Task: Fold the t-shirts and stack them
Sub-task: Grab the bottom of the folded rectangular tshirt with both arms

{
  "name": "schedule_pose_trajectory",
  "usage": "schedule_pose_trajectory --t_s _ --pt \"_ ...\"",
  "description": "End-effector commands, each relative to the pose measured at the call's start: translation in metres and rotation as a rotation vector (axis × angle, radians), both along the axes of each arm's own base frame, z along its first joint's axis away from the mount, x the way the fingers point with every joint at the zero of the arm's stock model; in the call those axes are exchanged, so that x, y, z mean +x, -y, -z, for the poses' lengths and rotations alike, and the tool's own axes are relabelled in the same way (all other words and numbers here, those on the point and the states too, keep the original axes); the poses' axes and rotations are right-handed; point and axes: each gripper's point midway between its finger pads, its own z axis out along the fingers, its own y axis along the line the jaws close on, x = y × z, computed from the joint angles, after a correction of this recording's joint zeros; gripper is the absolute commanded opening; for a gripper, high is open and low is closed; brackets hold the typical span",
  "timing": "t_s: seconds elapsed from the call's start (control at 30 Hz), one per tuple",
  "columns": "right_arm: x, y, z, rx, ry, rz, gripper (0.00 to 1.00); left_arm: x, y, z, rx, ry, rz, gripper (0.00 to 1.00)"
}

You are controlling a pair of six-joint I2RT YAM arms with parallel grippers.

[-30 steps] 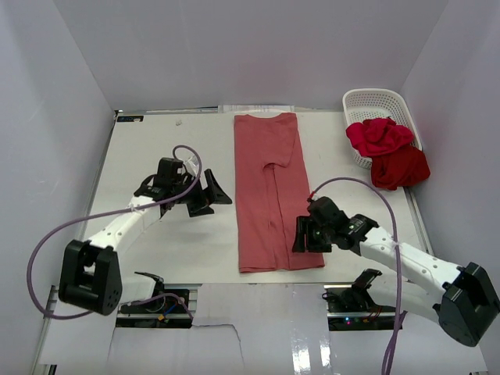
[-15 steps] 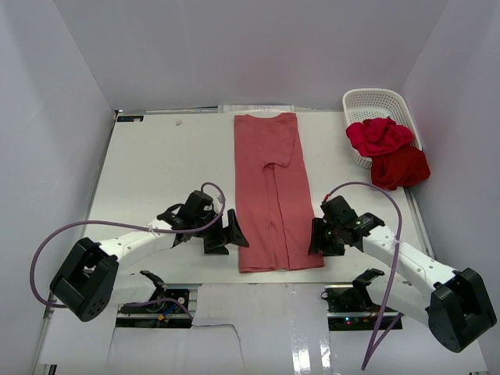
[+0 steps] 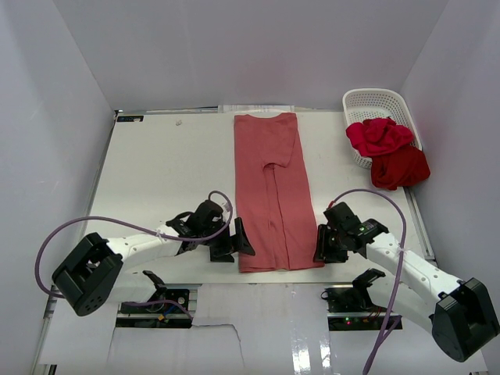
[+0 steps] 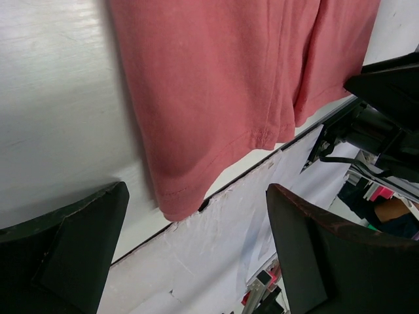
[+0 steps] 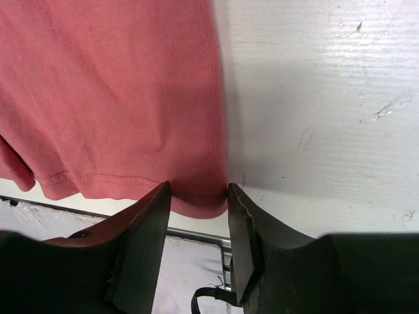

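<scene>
- Brought L gripper (image 3: 234,244) down from mid-left of worktop (image 3: 156,156) to its near edge, just beside near-left hem corner of salmon t-shirt (image 3: 273,195). Jaws wide apart, nothing pinched; in L wrist view, corner roughly in line w/ the gap.
- Slid R gripper (image 3: 323,248) toward near edge too, along shirt's right side, now at near-right hem corner. Narrowed jaws on the way; hem corner lying in the gap btwn fingers (image 5: 141,242), gap plain to see, so apparently not clamped yet.
- No change to salmon t-shirt: flat, long narrow strip w/ sides folded in, running far edge to near edge at worktop centre.
- No change at far-right corner: crimson t-shirt (image 3: 379,137) and darker red t-shirt (image 3: 400,166) bunched, spilling over white basket (image 3: 379,100).
- Meaning, prob.: both near corners lined up for a grab, then hem carried toward collar. First shirt roughly half folded; other two untouched.
- Risk of shallow R pinch slipping off hem.
</scene>
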Motion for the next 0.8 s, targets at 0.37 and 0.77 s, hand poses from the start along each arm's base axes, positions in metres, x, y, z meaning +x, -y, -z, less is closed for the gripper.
schedule_pose_trajectory --t_s 0.37,0.77 --pt "-0.004 -0.001 0.017 -0.017 -0.068 0.001 0.23 -0.013 0.016 0.012 0.018 -0.009 0.019 0.90" --pt "-0.001 -0.004 0.014 -0.004 -0.051 -0.007 0.18 -0.039 -0.009 0.023 0.051 -0.059 -0.002 0.91"
